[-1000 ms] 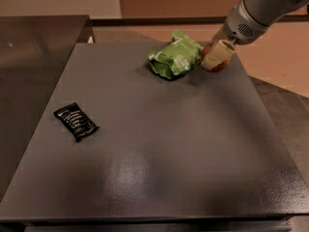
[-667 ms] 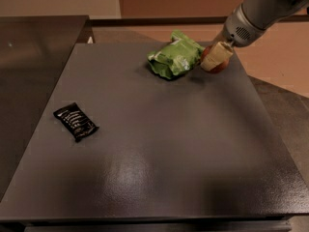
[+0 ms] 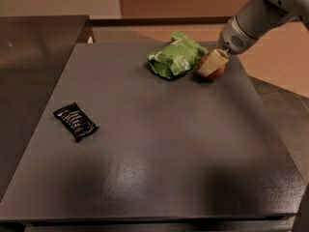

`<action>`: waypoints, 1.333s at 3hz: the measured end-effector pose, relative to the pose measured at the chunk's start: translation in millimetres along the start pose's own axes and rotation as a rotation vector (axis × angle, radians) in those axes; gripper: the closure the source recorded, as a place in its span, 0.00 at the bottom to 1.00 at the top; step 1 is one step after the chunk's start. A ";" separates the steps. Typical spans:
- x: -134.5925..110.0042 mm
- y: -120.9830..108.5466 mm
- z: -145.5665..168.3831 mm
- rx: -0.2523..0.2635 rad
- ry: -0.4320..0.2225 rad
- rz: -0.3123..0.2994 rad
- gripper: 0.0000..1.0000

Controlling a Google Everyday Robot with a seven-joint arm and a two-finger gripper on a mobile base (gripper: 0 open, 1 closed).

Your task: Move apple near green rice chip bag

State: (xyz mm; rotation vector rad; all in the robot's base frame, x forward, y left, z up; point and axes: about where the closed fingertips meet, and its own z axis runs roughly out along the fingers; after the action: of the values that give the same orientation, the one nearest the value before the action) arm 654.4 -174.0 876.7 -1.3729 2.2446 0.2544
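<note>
The red apple (image 3: 220,73) sits low at the table's far right, just to the right of the bright green rice chip bag (image 3: 175,57), and almost touches it. My gripper (image 3: 210,67) reaches down from the upper right and is opening around the apple. One cream-coloured finger (image 3: 214,62) covers most of the fruit, with red showing on both sides of the finger. The green bag lies puffy and wrinkled on the dark table (image 3: 159,144).
A small black wrapper with white print (image 3: 76,122) lies at the left middle of the table. A second dark surface (image 3: 34,57) adjoins on the left. The table's right edge runs close behind the apple, with tan floor beyond.
My gripper has come down a little with the apple, closer to the table beside the green bag. The bag and the black wrapper have not moved.
</note>
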 end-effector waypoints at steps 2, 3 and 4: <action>3.5 -2.0 12.9 -0.021 0.006 0.005 0.36; 3.2 -1.4 15.9 -0.026 0.007 0.005 0.12; 3.0 -0.8 18.8 -0.030 0.008 0.004 0.00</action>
State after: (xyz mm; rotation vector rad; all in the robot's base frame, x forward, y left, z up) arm 659.9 -169.2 859.1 -1.3874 2.2593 0.2851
